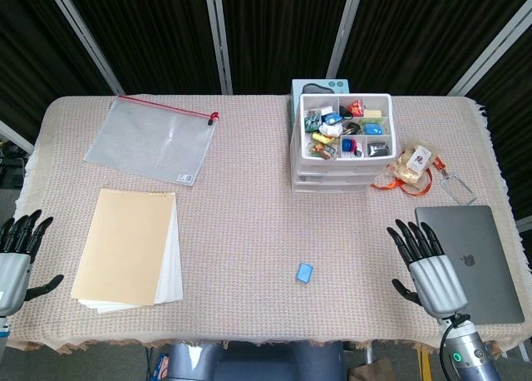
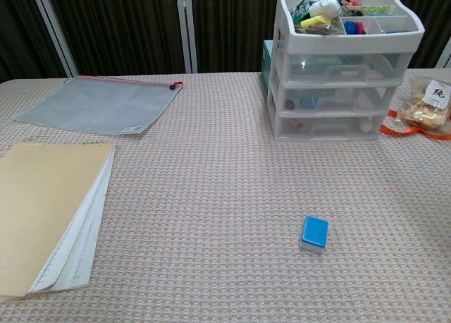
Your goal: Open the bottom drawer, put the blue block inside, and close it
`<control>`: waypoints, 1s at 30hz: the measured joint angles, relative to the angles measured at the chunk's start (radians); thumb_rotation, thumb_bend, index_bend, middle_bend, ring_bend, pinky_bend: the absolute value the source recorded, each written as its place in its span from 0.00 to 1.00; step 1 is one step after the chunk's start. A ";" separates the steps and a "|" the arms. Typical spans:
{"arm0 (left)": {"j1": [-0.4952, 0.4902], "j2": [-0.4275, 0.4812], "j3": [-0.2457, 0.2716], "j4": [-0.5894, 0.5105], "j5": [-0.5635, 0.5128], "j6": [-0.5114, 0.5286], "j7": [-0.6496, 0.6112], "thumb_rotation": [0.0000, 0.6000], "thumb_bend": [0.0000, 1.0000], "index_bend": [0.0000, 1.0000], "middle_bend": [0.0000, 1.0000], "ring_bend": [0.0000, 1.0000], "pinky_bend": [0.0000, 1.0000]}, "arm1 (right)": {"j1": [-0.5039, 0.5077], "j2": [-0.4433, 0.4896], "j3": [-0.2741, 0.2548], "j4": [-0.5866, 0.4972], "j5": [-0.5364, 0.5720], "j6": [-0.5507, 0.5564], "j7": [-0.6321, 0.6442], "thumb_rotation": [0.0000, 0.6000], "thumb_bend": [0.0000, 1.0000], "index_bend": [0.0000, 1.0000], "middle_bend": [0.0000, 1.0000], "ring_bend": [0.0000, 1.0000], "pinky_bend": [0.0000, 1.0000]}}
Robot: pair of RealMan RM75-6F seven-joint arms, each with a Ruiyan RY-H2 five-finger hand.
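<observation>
A small blue block lies flat on the woven tablecloth near the front middle. The white plastic drawer unit stands at the back right, its three drawers pushed in; the bottom drawer is closed. Its top tray holds several small items. My right hand hovers at the front right, fingers spread and holding nothing, well right of the block. My left hand sits at the far left table edge, fingers apart and empty. Neither hand shows in the chest view.
A grey laptop lies closed just right of my right hand. A snack bag with orange lanyard sits right of the drawers. A tan paper pad lies front left, a mesh zip pouch back left.
</observation>
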 measured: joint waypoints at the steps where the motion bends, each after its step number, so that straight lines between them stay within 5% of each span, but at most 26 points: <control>1: 0.000 0.000 0.000 0.000 0.000 0.000 0.000 1.00 0.17 0.08 0.00 0.00 0.00 | 0.000 0.000 0.000 0.000 0.001 -0.001 0.000 1.00 0.13 0.05 0.00 0.00 0.00; 16: -0.002 0.000 -0.003 0.008 0.001 0.001 -0.019 1.00 0.17 0.08 0.00 0.00 0.00 | 0.009 0.002 0.003 -0.034 0.027 -0.032 -0.003 1.00 0.13 0.07 0.02 0.02 0.01; 22: -0.001 0.004 -0.001 0.006 0.005 0.002 -0.028 1.00 0.17 0.08 0.00 0.00 0.00 | 0.021 0.011 0.022 -0.097 0.074 -0.059 -0.003 1.00 0.13 0.16 0.43 0.46 0.49; 26: -0.003 0.005 -0.002 0.003 0.006 0.001 -0.037 1.00 0.17 0.08 0.00 0.00 0.00 | 0.039 0.016 0.048 -0.171 0.143 -0.097 0.008 1.00 0.15 0.15 0.64 0.66 0.61; 30: -0.005 0.004 -0.003 0.003 0.006 -0.001 -0.043 1.00 0.17 0.08 0.00 0.00 0.00 | 0.069 0.008 0.085 -0.240 0.248 -0.151 0.016 1.00 0.33 0.13 0.76 0.79 0.72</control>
